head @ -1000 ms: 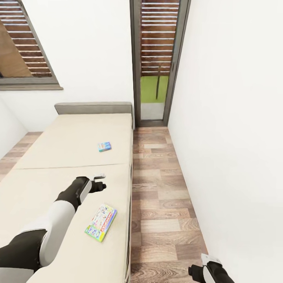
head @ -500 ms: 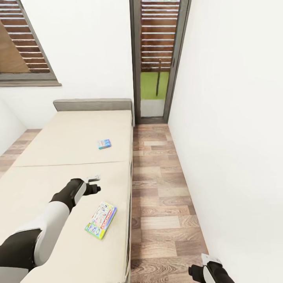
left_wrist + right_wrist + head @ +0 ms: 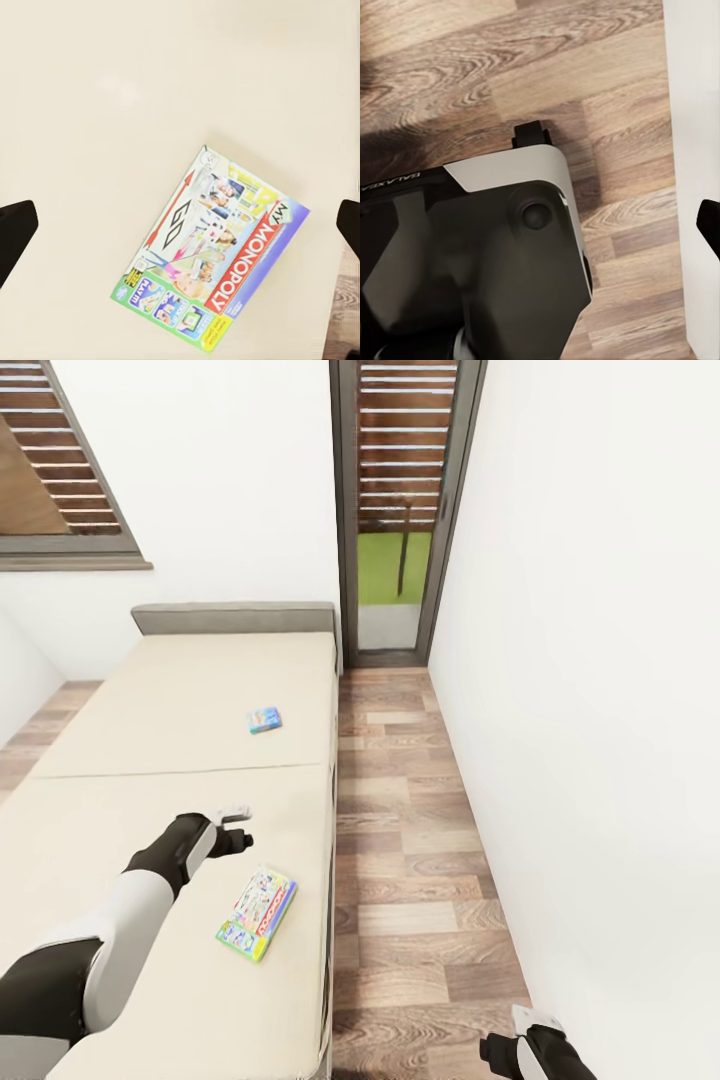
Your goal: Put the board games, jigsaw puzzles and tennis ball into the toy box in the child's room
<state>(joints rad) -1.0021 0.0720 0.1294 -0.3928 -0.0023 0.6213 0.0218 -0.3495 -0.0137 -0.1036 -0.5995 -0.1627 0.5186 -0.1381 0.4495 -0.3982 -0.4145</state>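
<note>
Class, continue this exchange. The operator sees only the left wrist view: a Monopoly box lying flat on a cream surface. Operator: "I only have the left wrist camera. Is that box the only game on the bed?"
Observer: No. A smaller blue game box lies farther up the bed, past the seam.
Operator: Where is my left gripper relative to the Monopoly box?
Observer: The left gripper hovers over the bed on the headboard side of the Monopoly box, not touching it.
Operator: And the right arm?
Observer: The right gripper hangs low over the wood floor, away from the bed.
</note>
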